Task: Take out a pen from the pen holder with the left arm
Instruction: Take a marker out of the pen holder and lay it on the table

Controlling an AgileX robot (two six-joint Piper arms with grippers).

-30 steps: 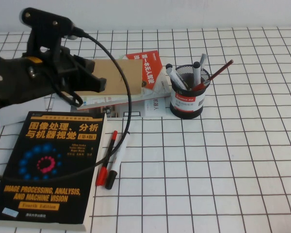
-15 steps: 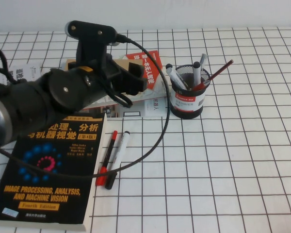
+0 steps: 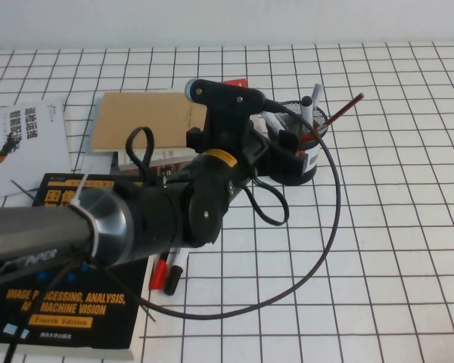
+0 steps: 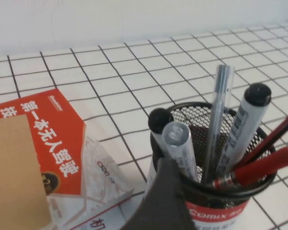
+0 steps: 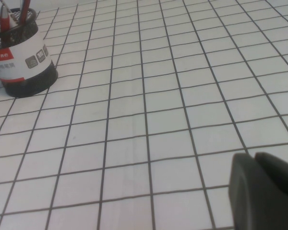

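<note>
My right gripper (image 5: 254, 163) pinched together low over the grid table (image 5: 134, 120), well apart from the holder, my left gripper (image 3: 286, 147) hard against that black mesh holder (image 3: 309, 162) (apart or together, I cannot tell), pens (image 4: 221, 120) standing inside it, grey and black caps, one red.
</note>
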